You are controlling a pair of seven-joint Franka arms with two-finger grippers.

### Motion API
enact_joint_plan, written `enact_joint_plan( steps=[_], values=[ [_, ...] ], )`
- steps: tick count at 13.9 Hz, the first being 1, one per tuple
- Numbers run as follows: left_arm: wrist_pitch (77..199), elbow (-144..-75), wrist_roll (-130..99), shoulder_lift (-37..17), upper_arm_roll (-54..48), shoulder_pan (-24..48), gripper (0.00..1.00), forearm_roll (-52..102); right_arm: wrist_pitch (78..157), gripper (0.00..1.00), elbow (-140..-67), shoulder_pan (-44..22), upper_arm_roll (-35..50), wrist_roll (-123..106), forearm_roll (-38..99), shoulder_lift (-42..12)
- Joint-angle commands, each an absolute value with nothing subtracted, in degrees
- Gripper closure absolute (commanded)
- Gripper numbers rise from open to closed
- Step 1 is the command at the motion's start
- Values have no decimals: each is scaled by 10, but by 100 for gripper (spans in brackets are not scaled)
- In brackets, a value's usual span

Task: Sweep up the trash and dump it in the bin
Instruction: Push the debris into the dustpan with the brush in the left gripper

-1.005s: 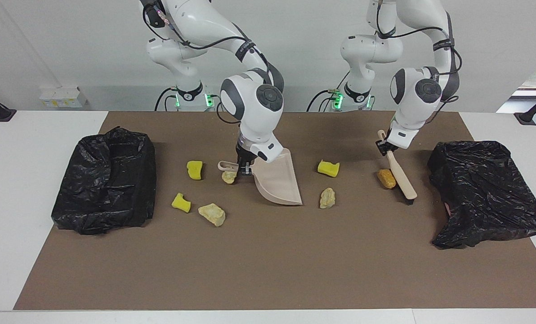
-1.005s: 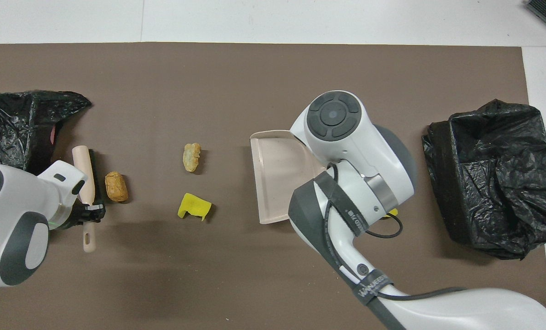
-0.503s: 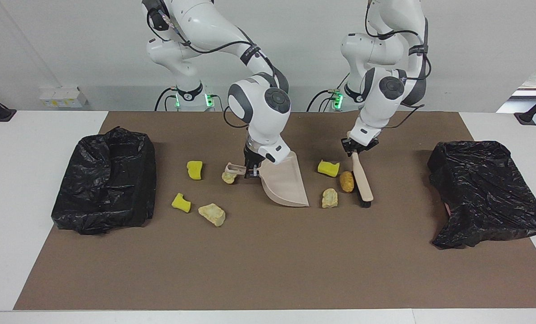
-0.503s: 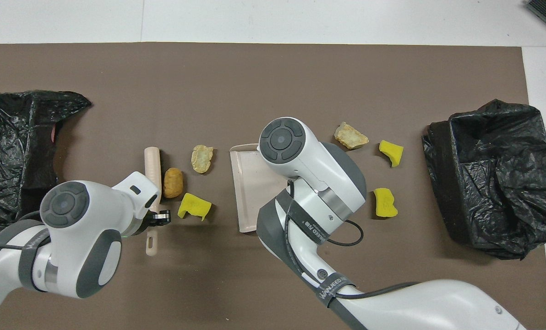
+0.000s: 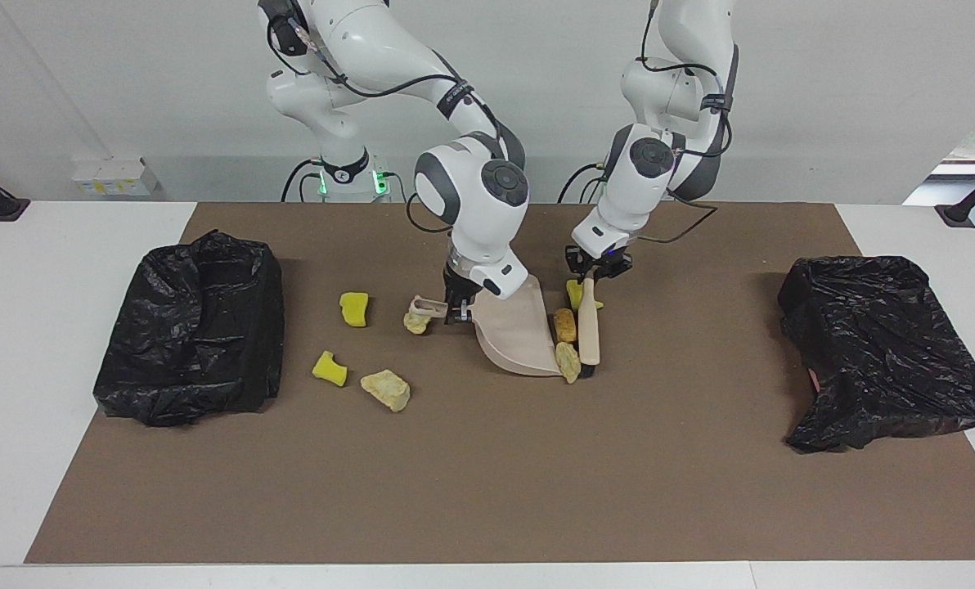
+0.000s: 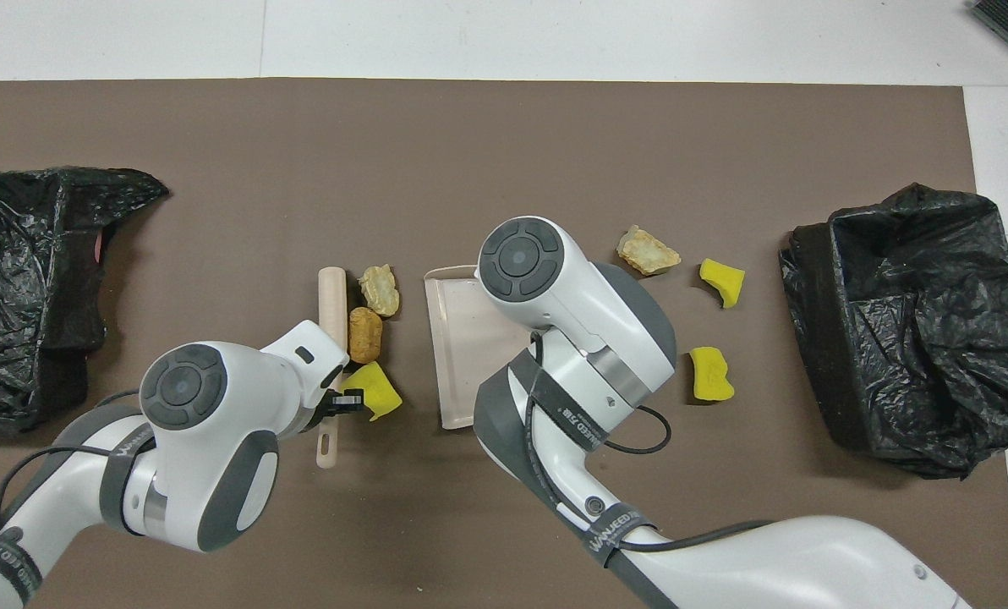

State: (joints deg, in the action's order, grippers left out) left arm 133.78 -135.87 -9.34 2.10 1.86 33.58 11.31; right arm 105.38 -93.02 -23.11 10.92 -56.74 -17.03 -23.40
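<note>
Fingers of the left gripper (image 5: 592,274) are clamped on the brush (image 5: 589,327), the right gripper's (image 5: 453,309) on the dustpan (image 5: 516,335). Seven trash pieces (image 6: 365,334) and two black bags (image 5: 193,327) are counted. "WANJEED" is printed on an arm strap (image 6: 616,534).

The right arm's wrist housing covers the dustpan's (image 6: 453,338) handle end in the overhead view, one cream lump (image 5: 416,321) is part-hidden under that handle, and the black bag (image 6: 13,279) is cut by the overhead picture's edge.
</note>
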Motion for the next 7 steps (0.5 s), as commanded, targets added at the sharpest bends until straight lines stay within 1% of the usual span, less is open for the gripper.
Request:
enact_joint_plan(
  steps=[1, 3, 5, 7],
  values=[
    [1338, -1348, -36, 17, 26, 386, 100, 150, 1056, 100, -938, -229, 112, -557, -183, -229],
    [1334, -1332, -36, 14, 26, 413, 100, 154, 1055, 100, -938, -229, 112, -562, -191, -229],
    [1332, -1311, -36, 5, 30, 410, 100, 175, 1055, 100, -938, -229, 112, -568, -192, -229],
    [1317, -1304, -56, 13, 34, 395, 100, 180, 1055, 100, -936, -229, 112, -580, -196, -229]
  ],
)
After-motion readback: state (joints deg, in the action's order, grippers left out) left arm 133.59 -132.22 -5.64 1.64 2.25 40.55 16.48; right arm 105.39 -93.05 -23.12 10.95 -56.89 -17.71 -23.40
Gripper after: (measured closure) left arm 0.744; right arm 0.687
